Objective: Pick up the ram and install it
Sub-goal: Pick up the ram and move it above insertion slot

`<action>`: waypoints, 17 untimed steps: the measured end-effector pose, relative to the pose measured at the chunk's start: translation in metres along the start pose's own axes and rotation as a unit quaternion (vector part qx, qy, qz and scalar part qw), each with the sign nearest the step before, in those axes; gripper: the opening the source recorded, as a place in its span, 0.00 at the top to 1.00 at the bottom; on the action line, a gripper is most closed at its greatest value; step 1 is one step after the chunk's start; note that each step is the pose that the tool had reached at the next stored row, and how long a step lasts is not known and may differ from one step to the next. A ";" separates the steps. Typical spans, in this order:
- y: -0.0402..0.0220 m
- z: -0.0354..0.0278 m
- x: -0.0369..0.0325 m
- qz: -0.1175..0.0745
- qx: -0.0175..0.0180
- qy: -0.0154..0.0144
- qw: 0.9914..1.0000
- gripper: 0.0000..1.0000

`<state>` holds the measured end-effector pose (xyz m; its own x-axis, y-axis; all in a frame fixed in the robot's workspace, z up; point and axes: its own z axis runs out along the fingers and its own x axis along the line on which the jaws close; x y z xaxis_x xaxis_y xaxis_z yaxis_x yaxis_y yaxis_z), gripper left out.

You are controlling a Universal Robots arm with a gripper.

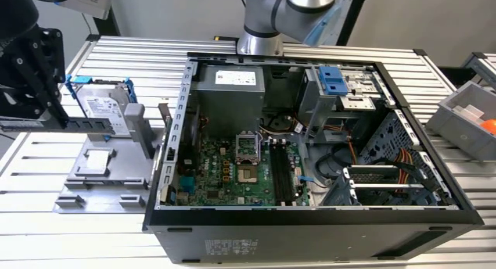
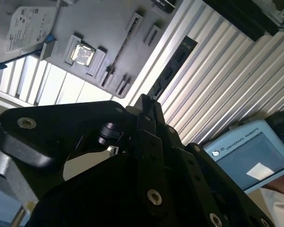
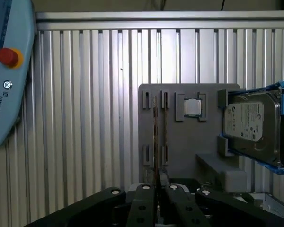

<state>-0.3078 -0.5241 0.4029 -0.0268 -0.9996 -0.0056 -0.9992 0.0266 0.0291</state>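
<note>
**A:** Where is the ram?

**B:** In the hand. In the exterior view it lies level, reaching from the hand toward that view's right, across the front of the drive that stands on the tray. The hand is clamped near the middle of the stick, and the rest reaches out on either side.

**A:** Is it free of the tray?

**B:** I think so. In the first wrist view it shows edge-on and does not look seated in a holder. I cannot tell how much gap lies under it.

**A:** So which step is this?

**B:** The pick-up looks done and the install is not begun. The case sits on the tabletop beside the tray, toward the exterior view's right. The slots on the board look bare, and the ram is well apart from them.

**A:** What does seating it call for?

**B:** By my judgement, a turn first, since the ram lies across the exterior view while the slots run away from that camera. It must also pass over the case wall without catching. Then its long edge has to sit squarely along one slot, and it needs a straight, firm press. The grip is near the middle only, so either free end may tilt or slip under that press.
</note>
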 end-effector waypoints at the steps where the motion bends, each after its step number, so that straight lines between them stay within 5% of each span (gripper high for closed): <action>1: -0.0035 -0.0001 -0.0001 0.000 0.000 0.000 1.000 1.00; 11: -0.0358 -0.0010 -0.0010 0.000 -0.006 0.000 1.000 1.00; 17: -0.0488 -0.0014 -0.0013 0.000 -0.008 0.000 1.000 1.00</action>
<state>-0.2589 -0.5241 0.4030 -0.0269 -0.9996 -0.0052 -0.9986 0.0266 0.0452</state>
